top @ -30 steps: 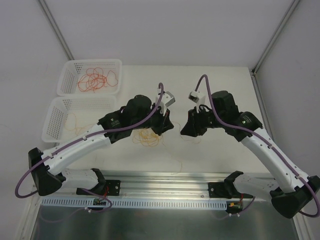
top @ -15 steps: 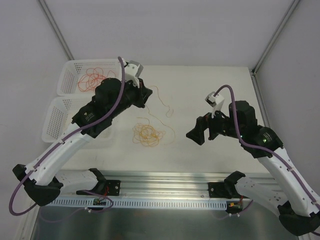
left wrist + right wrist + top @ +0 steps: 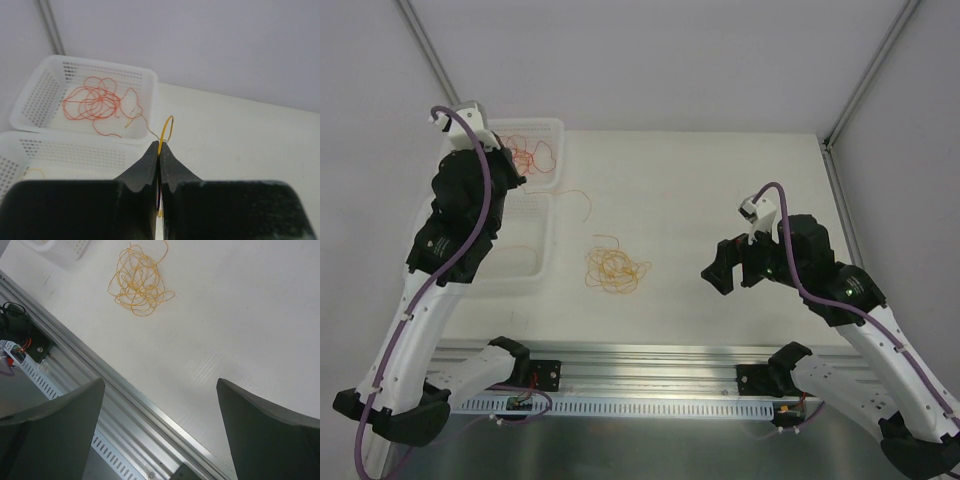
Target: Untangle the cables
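A tangle of yellow-orange cables (image 3: pixel 615 268) lies on the table's middle, seen too in the right wrist view (image 3: pixel 140 282). My left gripper (image 3: pixel 160 144) is shut on a single yellow cable (image 3: pixel 170 122), held above the edge of the two white baskets. That strand trails over the table toward the right (image 3: pixel 582 205). Red-orange cables (image 3: pixel 92 102) lie loose in the far basket (image 3: pixel 145 75). My right gripper (image 3: pixel 160 381) hangs open and empty over the table's front edge, to the right of the tangle.
The near basket (image 3: pixel 515 262) sits in front of the far basket (image 3: pixel 555 125) at the table's left side. An aluminium rail (image 3: pixel 650 360) runs along the front edge. The enclosure's walls stand close behind and to the right.
My left arm swung from the table's middle to over the baskets, drawing one yellow cable out of the tangle. My right gripper opened and pulled back to the right.
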